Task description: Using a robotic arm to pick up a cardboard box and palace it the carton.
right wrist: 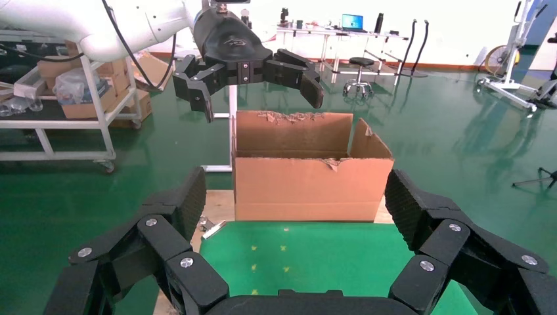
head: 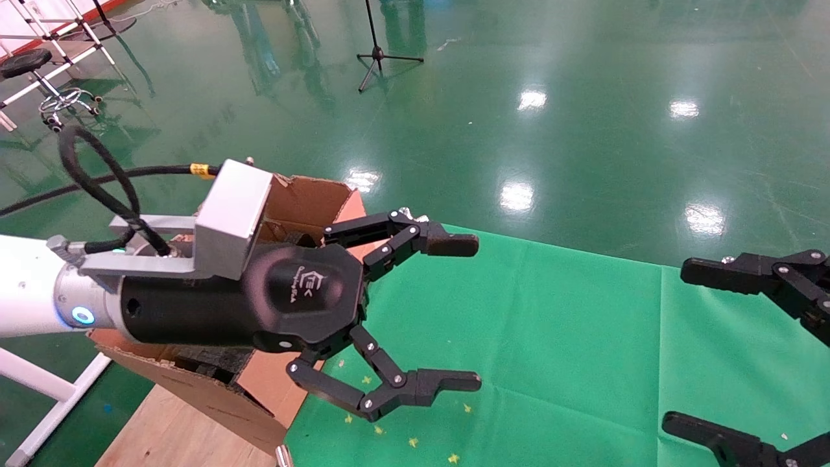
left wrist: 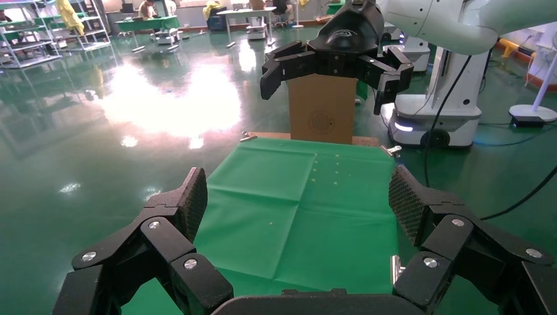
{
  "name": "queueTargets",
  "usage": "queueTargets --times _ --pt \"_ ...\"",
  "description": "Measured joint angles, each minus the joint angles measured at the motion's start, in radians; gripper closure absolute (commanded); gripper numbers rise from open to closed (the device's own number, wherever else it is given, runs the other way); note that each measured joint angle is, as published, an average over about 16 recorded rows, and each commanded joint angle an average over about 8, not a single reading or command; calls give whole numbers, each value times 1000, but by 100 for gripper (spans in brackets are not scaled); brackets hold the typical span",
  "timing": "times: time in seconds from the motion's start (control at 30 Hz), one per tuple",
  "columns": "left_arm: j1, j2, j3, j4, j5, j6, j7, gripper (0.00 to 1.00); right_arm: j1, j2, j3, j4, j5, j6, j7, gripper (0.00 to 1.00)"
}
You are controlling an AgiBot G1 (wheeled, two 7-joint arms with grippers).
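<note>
The left gripper [head: 463,311] of the robotic arm [head: 39,292] hangs in the air just past the carton's [head: 305,207] open top, over the near edge of the green-clothed surface [head: 551,337], its fingers [head: 447,244] spread wide and holding nothing. The carton stands at the left end of the surface, flaps ragged, dark foam visible inside. The right gripper [head: 674,347] waits at the right edge, fingers also released. The carton can be seen in every view.
</note>
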Motion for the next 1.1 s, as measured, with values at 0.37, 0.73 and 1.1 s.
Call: queueTargets --times 0.37,0.73,1.1 --pt "-1 0 1 1 1 -1 -1 0 0 0 0 0 0 0 0 0" --pt "-2 0 2 2 2 -1 -1 0 0 0 0 0 0 0 0 0" --pt "-2 0 2 2 2 -1 -1 0 0 0 0 0 0 0 0 0"
